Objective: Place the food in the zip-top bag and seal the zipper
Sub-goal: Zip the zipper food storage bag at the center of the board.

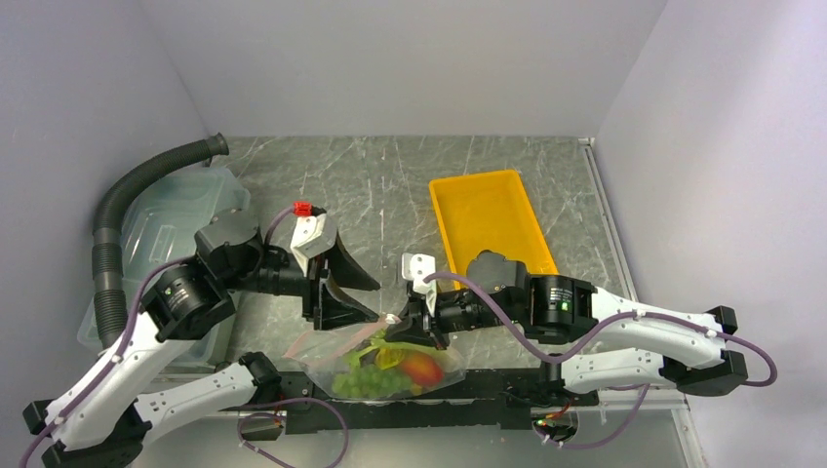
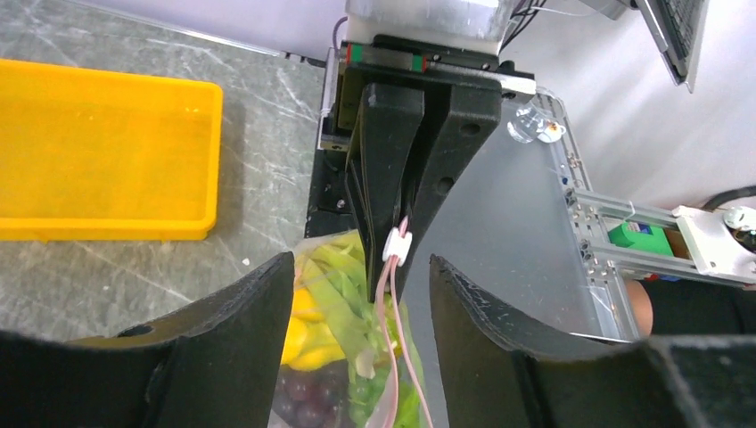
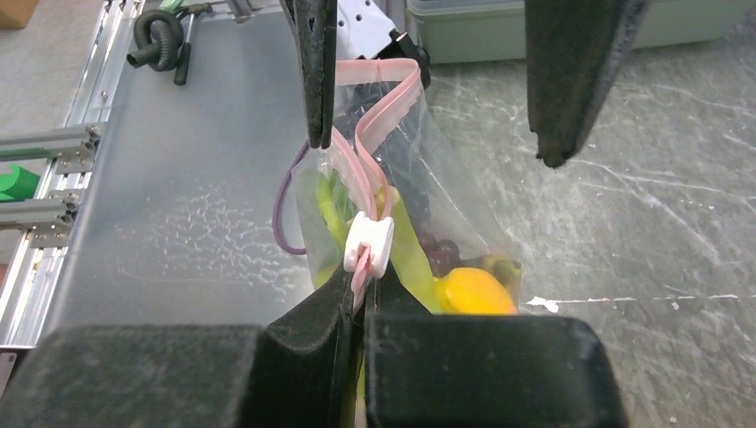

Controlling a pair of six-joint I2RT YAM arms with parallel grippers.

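zip-top bag [image 1: 380, 366] at 6 o'clock edge of desk [image 1: 390, 185], food [image 1: 421, 367] inside | right end effector [image 3: 359, 299] clenched on zipper [image 3: 374, 116] beside white slider [image 3: 368, 242] | left end effector [image 2: 361, 285] released, straddling bag mouth | film likely thin, slippery, limp: pinch the stiffer pink strip

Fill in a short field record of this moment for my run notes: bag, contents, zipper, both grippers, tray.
bag: clear crinkly plastic zip-top bag, between the two grippers
contents: green grapes, red-orange fruit and other toy produce inside
zipper: pale-pink strip, its two strands apart beyond the white slider; not fully sealed
right gripper: shut on the strip beside the slider
left gripper: open, fingers either side of the bag's mouth
tray: yellow rectangular plastic tray, no food in it
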